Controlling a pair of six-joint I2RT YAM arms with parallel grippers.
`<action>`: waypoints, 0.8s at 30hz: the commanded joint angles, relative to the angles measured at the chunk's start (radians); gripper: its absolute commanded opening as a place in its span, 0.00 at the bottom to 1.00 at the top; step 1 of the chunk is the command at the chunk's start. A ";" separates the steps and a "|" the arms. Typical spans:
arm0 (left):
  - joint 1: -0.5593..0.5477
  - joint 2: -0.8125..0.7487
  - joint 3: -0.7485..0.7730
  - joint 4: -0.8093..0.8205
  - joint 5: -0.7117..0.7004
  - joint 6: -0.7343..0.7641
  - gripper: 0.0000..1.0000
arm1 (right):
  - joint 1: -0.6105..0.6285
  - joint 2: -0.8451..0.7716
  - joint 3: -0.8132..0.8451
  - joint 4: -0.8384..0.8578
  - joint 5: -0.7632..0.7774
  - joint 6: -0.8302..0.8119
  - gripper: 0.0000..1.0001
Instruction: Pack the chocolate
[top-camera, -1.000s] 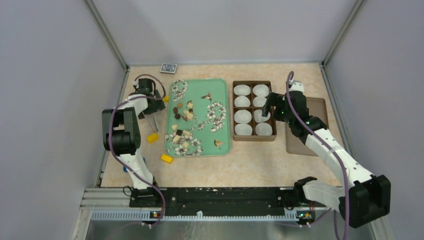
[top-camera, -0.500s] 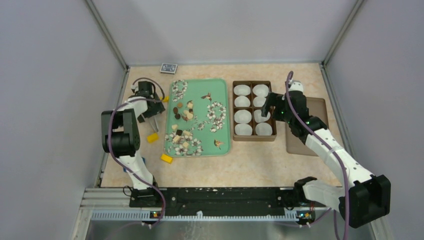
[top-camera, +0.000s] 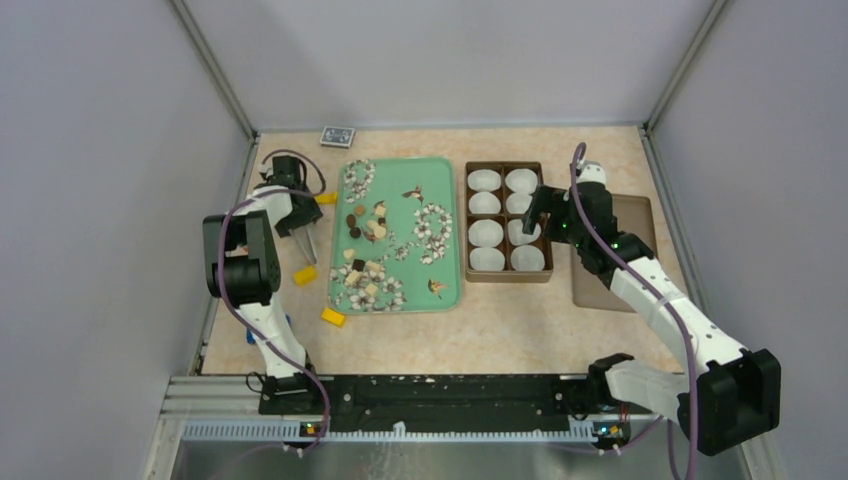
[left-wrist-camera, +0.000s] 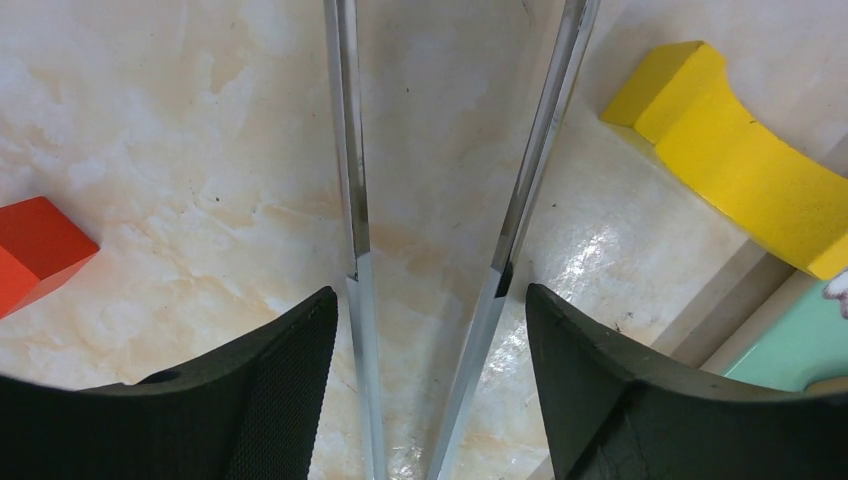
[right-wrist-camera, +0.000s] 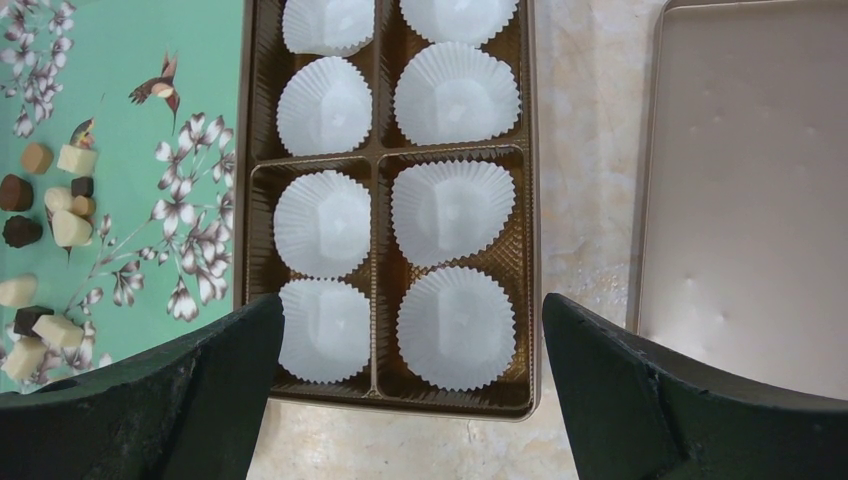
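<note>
The chocolate (top-camera: 366, 226) lies as several small brown and cream pieces on the green flower-print tray (top-camera: 395, 170), with more pieces nearer the front (top-camera: 362, 276); the right wrist view shows some at its left edge (right-wrist-camera: 40, 190). The brown box (top-camera: 503, 215) holds several empty white paper cups (right-wrist-camera: 455, 210). My left gripper (top-camera: 300, 225) is low over the table left of the tray. Its jaws straddle metal tweezers (left-wrist-camera: 350, 150) with a small gap on each side (left-wrist-camera: 430, 295). My right gripper (right-wrist-camera: 410, 305) hangs open over the box's right part (top-camera: 535, 215), holding nothing.
Yellow blocks lie left of the tray (top-camera: 305, 274), near its front corner (top-camera: 333, 317) and beside the tweezers (left-wrist-camera: 740, 160). A red block (left-wrist-camera: 35, 245) sits left of them. The box lid (right-wrist-camera: 750, 180) lies right of the box. A small blue pack (top-camera: 337, 136) rests at the back.
My left gripper's jaws have narrowed around the tweezers and its wrist has turned a little. The right arm has not moved.
</note>
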 joint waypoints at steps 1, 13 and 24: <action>0.006 0.015 -0.013 -0.027 0.011 0.013 0.73 | 0.002 0.001 0.004 0.026 -0.001 0.002 0.98; 0.014 0.000 -0.024 -0.022 0.028 0.006 0.61 | 0.002 0.001 0.004 0.026 -0.008 0.007 0.98; 0.023 -0.063 0.045 -0.057 -0.002 0.019 0.08 | 0.003 0.001 0.014 0.020 -0.001 0.005 0.98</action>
